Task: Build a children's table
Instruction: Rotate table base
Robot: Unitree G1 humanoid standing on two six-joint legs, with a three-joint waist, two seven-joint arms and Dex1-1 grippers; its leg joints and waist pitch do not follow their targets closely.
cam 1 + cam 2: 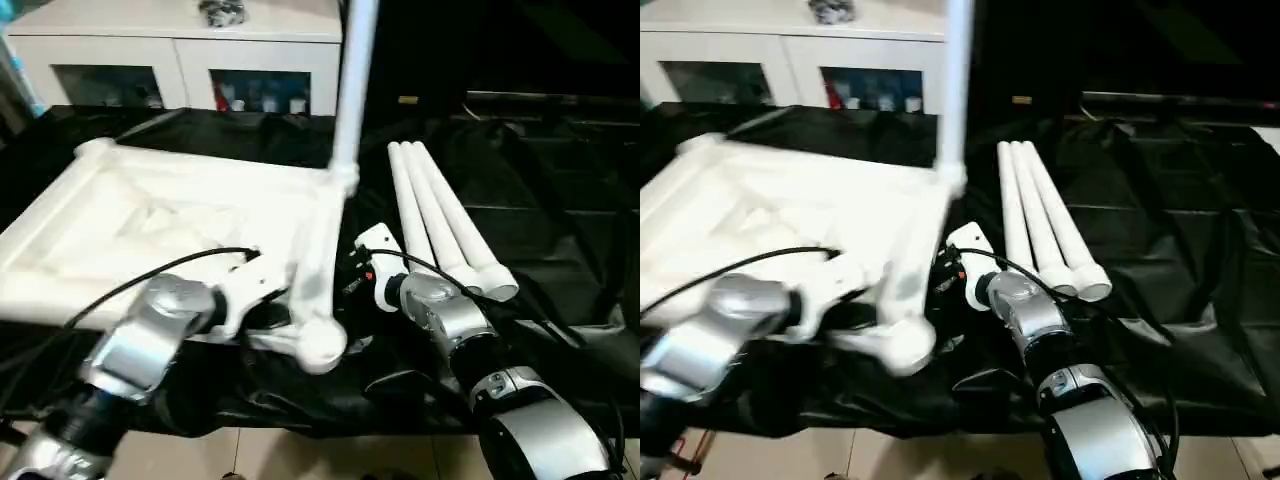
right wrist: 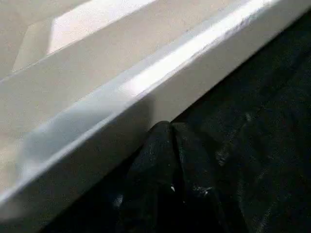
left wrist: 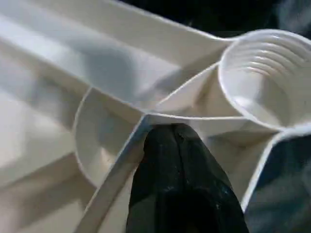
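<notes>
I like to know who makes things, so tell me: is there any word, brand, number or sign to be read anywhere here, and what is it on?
No readable text anywhere.
Tabletop, standing leg and three loose legs: plain white, no marks.
Cabinet: coloured items behind its glass doors, too small and blurred to read.
Right arm's wrist: a small red spot, not legible as a sign.
</notes>
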